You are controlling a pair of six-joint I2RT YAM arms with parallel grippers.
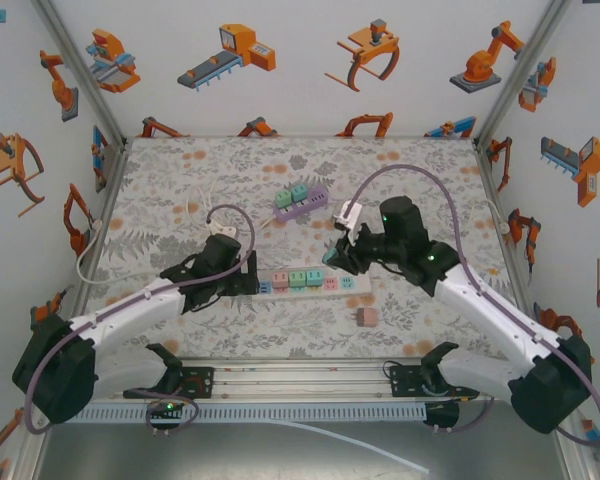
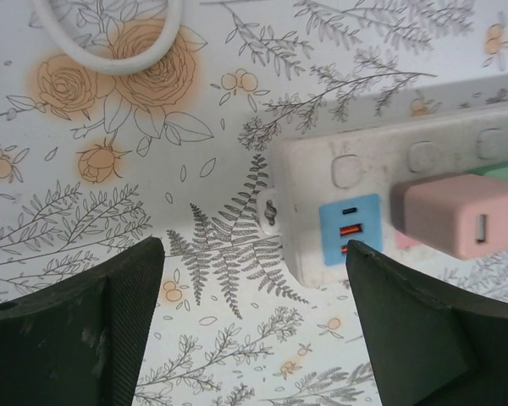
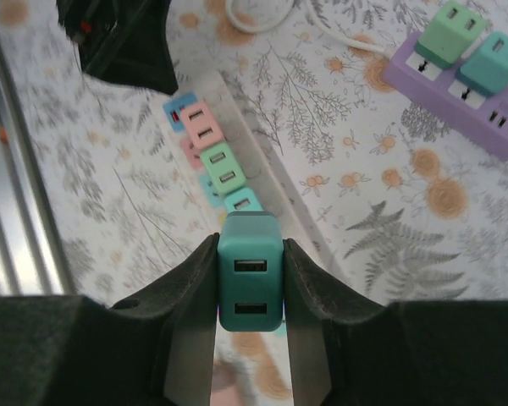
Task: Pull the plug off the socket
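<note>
While a small pink block (image 1: 366, 317) sits loose on the table closest to the bases, the right gripper (image 3: 249, 247) is clamped on a teal plug (image 3: 250, 288) over the white power strip (image 3: 262, 135). It's clear of the socket. The left gripper (image 2: 254, 249) is spread wide at the strip's USB end. A purple strip (image 1: 302, 206) lies farther back, well apart.

Right jaws above socket strip (image 1: 355, 284)

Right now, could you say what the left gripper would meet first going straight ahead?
The open left gripper would likely meet the end of the white power strip, though depth is unclear.
</note>
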